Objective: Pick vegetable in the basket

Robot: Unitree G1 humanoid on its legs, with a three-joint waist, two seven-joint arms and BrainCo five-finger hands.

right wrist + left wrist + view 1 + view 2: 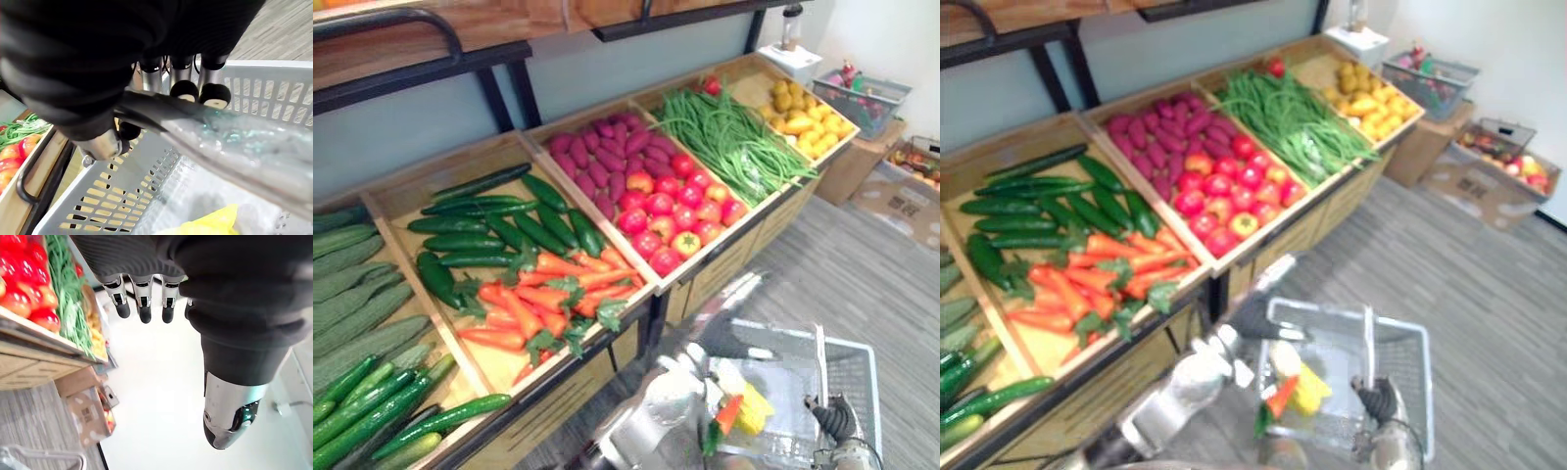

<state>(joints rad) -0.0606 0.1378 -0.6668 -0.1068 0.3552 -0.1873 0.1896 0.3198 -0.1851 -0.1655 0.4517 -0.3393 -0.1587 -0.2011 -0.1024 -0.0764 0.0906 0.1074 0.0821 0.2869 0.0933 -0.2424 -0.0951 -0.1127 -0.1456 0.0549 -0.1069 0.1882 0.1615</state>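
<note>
The left hand point(143, 303) hangs open and empty above the basket point(274, 93). The right hand point(832, 416) is clenched round its handle point(819, 357). A carrot point(727, 413) lies inside, to the left of the right hand, green end toward the robot.

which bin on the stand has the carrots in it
The bin with dark cucumbers behind and orange carrots in front, left of the purple-and-red bin.
</note>
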